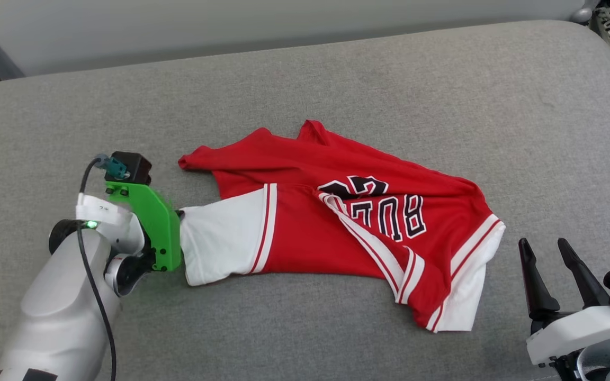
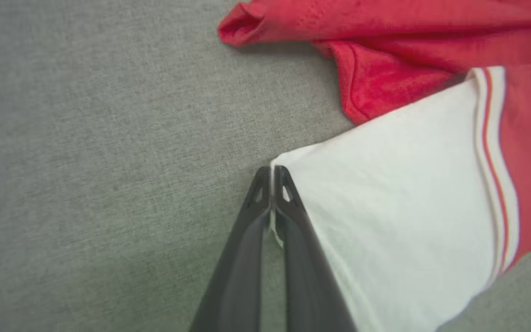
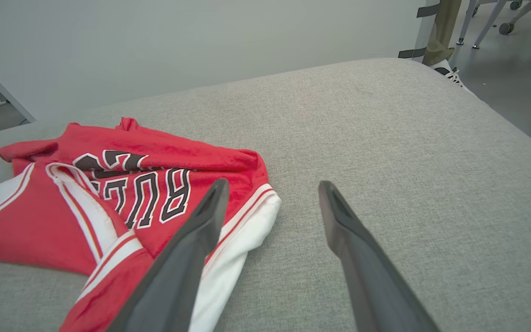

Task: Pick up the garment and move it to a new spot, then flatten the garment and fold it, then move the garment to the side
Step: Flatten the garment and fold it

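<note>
**Flattening the garment (judged step).** The garment (image 1: 337, 233) lies rumpled at the middle of the grey cushion (image 1: 442, 79). Your left gripper (image 2: 272, 173) is pressed together on the edge of one white sleeve (image 2: 399, 207), with a sliver of cloth between its fingers. Your right gripper (image 1: 543, 244) hangs spread near the cushion's near right corner, apart from the cloth. Draw the sleeve low and slowly toward the left edge, and first pin the opposite sleeve (image 1: 469, 296) so the body stretches rather than slides. Count: one garment, two sleeves, two grippers.

Perhaps lab, padded bench (image 1: 337, 79), wheeled legs (image 3: 486, 23)
</note>
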`<state>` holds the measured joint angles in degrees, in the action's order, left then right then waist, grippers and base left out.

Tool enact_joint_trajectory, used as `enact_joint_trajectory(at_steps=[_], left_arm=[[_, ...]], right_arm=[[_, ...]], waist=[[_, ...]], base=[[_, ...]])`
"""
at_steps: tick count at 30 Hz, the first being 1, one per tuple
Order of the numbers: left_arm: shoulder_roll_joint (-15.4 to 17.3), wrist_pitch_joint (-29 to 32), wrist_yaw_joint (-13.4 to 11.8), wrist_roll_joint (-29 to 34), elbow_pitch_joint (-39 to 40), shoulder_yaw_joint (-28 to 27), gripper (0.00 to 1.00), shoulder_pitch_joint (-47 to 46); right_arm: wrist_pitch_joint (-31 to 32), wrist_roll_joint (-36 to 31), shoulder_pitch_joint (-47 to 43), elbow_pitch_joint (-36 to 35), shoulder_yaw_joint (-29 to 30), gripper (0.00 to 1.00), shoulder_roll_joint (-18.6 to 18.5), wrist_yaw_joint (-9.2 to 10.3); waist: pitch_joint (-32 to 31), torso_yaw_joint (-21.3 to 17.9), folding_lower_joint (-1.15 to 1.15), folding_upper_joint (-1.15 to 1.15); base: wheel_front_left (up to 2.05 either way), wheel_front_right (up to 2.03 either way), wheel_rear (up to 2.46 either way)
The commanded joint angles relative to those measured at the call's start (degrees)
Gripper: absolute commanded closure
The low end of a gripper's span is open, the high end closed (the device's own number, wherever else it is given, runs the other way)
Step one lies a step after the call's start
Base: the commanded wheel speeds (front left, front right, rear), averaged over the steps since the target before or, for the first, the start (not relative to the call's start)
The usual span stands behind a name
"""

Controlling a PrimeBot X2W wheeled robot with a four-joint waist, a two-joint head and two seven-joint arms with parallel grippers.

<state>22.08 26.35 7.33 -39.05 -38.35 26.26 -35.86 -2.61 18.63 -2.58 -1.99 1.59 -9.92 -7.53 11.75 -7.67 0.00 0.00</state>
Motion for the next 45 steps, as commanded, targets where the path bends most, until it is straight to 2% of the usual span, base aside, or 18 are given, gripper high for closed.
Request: enact_joint_trajectory(at_steps=[1, 11, 15, 20, 24, 28, 36, 40, 45], left_arm=[[0.78, -2.13, 0.02, -0.60, 0.19, -0.95, 1.00, 1.01], [5.53, -13.32, -3.35, -2.52, 7.27, -7.88, 1.00, 6.92], [7.25, -15.37, -4.93, -3.28, 11.66, -9.87, 1.00, 11.18], [7.72, -16.47, -7.35, -4.42, 17.22, -11.33, 1.00, 17.44], [7.17, -17.85, -10.21, -4.99, 22.31, -12.34, 1.00, 23.12], [5.98, -19.26, -12.67, -6.09, 27.93, -13.45, 1.00, 28.35], [5.34, -18.58, -15.13, -6.27, 35.04, -13.18, 1.00, 31.49], [5.69, -17.96, -15.64, -6.03, 36.91, -13.02, 1.00, 31.13], [5.73, -17.58, -15.89, -5.67, 38.40, -12.56, 1.00, 30.28]], right_arm=[[0.45, -0.43, -0.37, -0.14, 0.15, 0.00, -0.30, 0.04], [5.62, 0.22, -3.09, -0.27, 0.91, 0.00, -1.32, 0.04], [7.76, 0.28, -3.88, -0.52, 0.99, 0.00, -1.61, 0.04], [11.56, 0.56, -4.92, -0.80, 0.90, 0.00, -2.19, 0.04], [17.75, 1.23, -6.11, -1.26, 0.98, 0.00, -2.62, 0.04], [28.00, 2.87, -7.82, -3.08, 0.95, 0.00, -2.81, 0.04], [45.85, 1.11, -6.56, -7.46, 2.18, 0.00, -0.85, 0.04], [50.99, -1.32, -4.33, -6.99, 2.18, 0.00, 0.43, 0.04], [53.04, -4.31, -2.22, -4.51, 1.97, 0.00, 2.10, 0.04]], waist=[[-1.74, 1.39, 0.00, 0.00], [-5.66, 6.37, 0.00, 0.00], [-6.51, 8.33, 0.00, 0.00], [-7.33, 10.31, 0.00, 0.00], [-7.96, 11.41, 0.00, 0.00], [-8.25, 12.35, 0.00, 0.00], [-7.34, 13.75, 0.00, 0.00], [-6.61, 14.37, 0.00, 0.00], [-5.56, 15.18, 0.00, 0.00]], base=[[0.00, 0.00, 0.00], [0.00, 0.00, 0.00], [0.00, 0.00, 0.00], [0.00, 0.00, 0.00], [0.00, 0.00, 0.00], [0.00, 0.00, 0.00], [0.00, 0.00, 0.00], [0.00, 0.00, 0.00], [0.00, 0.00, 0.00]])
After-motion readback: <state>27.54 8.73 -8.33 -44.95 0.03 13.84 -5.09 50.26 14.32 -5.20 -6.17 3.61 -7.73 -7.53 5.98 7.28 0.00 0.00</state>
